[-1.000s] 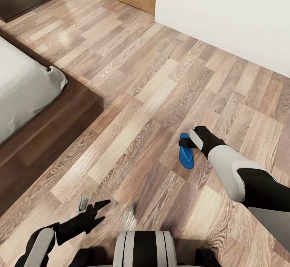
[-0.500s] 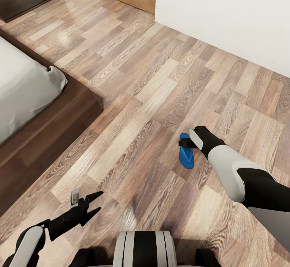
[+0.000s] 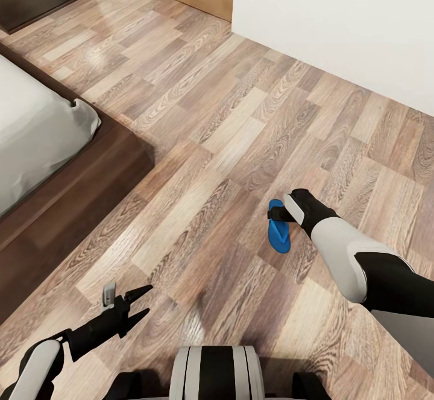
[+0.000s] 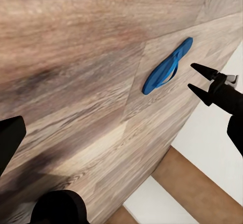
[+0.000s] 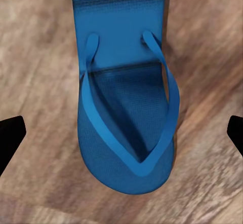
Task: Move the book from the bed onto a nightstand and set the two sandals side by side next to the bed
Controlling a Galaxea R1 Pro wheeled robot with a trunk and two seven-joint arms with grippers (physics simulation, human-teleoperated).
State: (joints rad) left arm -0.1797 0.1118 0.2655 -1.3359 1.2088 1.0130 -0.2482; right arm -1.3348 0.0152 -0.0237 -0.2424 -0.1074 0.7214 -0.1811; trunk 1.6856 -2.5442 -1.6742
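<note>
The right hand [image 5: 121, 133] hangs released over a blue sandal [image 3: 278, 231] lying flat on the wood floor [image 3: 211, 116], well apart from the bed [image 3: 42, 140]. The left hand [image 3: 137, 304] is also spread.

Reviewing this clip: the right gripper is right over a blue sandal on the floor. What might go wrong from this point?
The right gripper hangs open over the sandal, whose thin straps arch above a flat sole; closing on a strap alone could let it swing or slip. The sandal also lies well away from the bed, so a long carry follows. The left gripper is open and idle near the floor.
</note>
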